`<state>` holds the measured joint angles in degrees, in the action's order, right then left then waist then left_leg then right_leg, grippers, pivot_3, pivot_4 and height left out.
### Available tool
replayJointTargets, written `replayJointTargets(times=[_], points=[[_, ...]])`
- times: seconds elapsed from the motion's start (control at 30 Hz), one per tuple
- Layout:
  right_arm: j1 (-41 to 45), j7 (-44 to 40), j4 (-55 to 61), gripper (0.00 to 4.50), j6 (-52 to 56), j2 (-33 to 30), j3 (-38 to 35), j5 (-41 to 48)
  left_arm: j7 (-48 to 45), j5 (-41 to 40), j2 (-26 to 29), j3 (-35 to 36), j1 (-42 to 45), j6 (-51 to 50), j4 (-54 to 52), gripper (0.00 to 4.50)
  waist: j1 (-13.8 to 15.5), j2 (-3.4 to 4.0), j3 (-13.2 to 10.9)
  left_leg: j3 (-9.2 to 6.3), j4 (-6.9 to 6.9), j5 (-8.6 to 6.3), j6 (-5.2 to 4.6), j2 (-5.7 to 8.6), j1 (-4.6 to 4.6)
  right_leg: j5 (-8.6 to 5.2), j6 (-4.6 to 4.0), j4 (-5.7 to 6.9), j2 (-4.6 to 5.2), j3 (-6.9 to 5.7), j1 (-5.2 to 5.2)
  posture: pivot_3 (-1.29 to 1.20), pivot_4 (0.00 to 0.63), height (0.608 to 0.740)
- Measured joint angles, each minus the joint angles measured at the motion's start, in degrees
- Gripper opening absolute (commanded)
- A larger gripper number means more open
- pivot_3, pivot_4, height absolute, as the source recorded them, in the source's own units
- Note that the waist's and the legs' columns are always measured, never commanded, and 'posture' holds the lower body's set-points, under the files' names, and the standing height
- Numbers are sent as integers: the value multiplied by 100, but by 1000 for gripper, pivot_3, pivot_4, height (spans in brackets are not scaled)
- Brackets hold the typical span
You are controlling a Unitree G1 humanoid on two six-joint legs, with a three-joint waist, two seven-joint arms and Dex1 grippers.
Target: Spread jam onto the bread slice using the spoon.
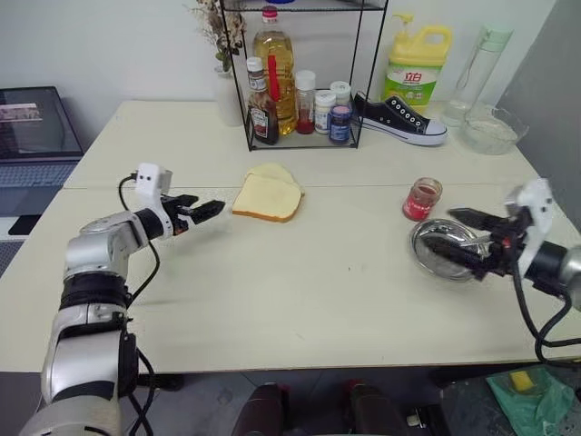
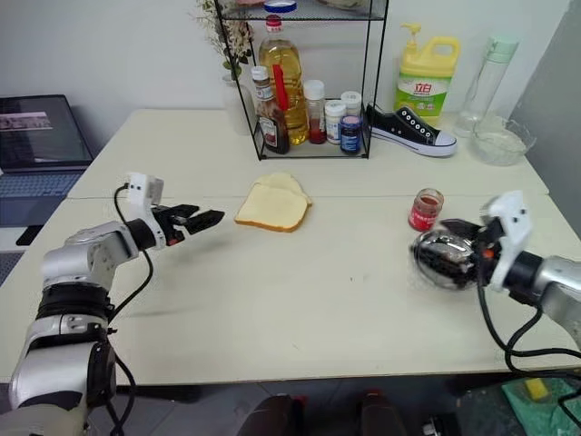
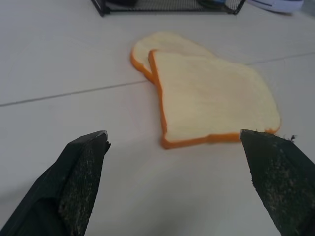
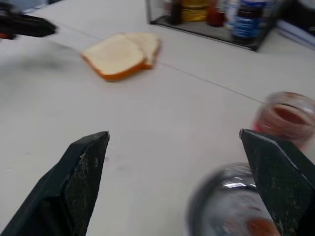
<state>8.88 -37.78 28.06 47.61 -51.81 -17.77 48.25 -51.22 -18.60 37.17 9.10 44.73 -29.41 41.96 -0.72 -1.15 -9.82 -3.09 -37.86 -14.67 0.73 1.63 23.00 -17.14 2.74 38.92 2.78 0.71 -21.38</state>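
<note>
Left gripper [image 1: 211, 210] hangs just above the table [image 1: 300, 300], fingers spread wide, nothing between them. It aims at the bread slice [image 1: 266, 197], which lies flat just ahead of the tips with a strip of bare tabletop between. In the left wrist view the slice's near crust edge runs across the gap between the two fingers [image 3: 81, 167]. A second, smaller slice [image 1: 272, 172] is tucked under the bread slice's far end, overlapping it.

Past the bread, further from the left gripper: wire rack [image 1: 304, 136] holding bottles and jars, set back toward the far table edge. A seam in the tabletop runs under the bread.

Right gripper [image 1: 458, 232] also spread wide and empty, held over the round steel dish [image 1: 436, 238] near the right table edge. Jam [image 1: 422, 199] in its small glass jar stands upright just beyond the dish, just ahead of the right gripper. Red smear in the dish bottom, seen in the right wrist view [image 4: 258, 227]; cannot tell the spoon apart from the blur there.

Between the two grippers: a broad stretch of bare table, from the bread to the dish and forward to the near edge.
</note>
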Motion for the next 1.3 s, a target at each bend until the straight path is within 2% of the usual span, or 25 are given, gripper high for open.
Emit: replayJointTargets(times=[0.13,0.23,0.33,0.57,0.67,1.07,1.3], points=[[598,-44,79,4441,61,263,826,-61,-92,331,-456,-268,843,389,1167,4500,41,-33,-20,-1,-3,0,0,3,8,0,0,-1,2,-4,-8,0,150,740],[771,46,77,4441,49,489,1194,-257,-95,599,-751,-449,1140,813,1799,4500,40,-35,-20,5,-4,0,0,9,28,0,1,-1,24,1,-30,0,150,740],[774,129,76,4441,51,662,1418,-439,31,816,-899,-488,1282,1179,2283,4500,38,-36,-19,3,-20,3,3,10,83,1,2,16,27,1,-89,0,150,740],[763,413,286,4441,119,931,1478,-488,318,1085,-1022,-410,1511,1640,2839,4500,41,-36,-19,-1,-23,4,2,11,87,2,2,20,27,-5,-90,0,150,740],[754,511,342,4500,154,984,1465,-493,257,1082,-1047,-340,1553,1664,2931,3930,40,-36,-19,0,-23,4,2,13,87,3,2,19,26,-5,-90,0,150,740],[748,683,335,4500,154,1153,1431,-635,104,997,-1170,-50,1676,1607,2993,23,37,-36,-19,-1,-22,4,2,20,88,3,2,20,23,-7,-91,0,150,740],[709,671,335,4500,153,1177,1251,-659,-338,863,-1107,41,1811,1242,2631,23,41,-37,-19,-2,-23,4,2,22,90,3,3,20,17,-8,-90,0,150,740]])
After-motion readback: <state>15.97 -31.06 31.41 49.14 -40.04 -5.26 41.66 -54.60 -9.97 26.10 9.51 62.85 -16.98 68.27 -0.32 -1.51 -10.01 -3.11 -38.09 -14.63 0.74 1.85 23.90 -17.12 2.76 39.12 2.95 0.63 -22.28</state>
